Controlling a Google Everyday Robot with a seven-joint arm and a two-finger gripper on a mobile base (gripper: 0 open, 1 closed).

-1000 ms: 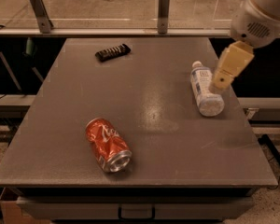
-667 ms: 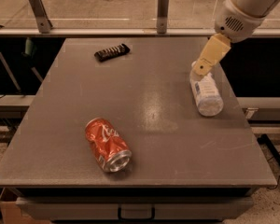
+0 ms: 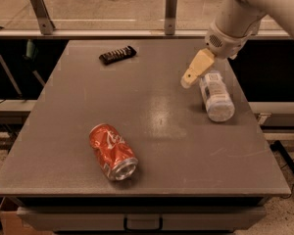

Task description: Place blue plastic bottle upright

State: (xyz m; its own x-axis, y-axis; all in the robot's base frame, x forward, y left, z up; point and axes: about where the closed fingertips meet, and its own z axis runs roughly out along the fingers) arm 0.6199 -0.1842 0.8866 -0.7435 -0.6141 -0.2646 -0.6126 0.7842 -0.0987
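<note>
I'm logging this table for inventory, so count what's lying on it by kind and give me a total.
Bottles: 1, the blue plastic bottle, lying down.
Cans: 1, the dented red can.
Packets: 1, the dark packet.
Total: 3 on the table; the gripper beside the bottle's far end is not counted.

A grey table (image 3: 63,131) fills the view, a soft sheen (image 3: 161,116) of light just past its centre. At 6 o'clock, a drawer (image 3: 88,218) with a dark handle (image 3: 143,224). Along the far edge runs a rail (image 3: 112,33), with one metal bracket (image 3: 40,11) at 11 o'clock and a second post (image 3: 171,11) at 12. Pale floor (image 3: 112,4) lies beyond. The gripper (image 3: 190,77) hangs over the table at 2 o'clock.
</note>
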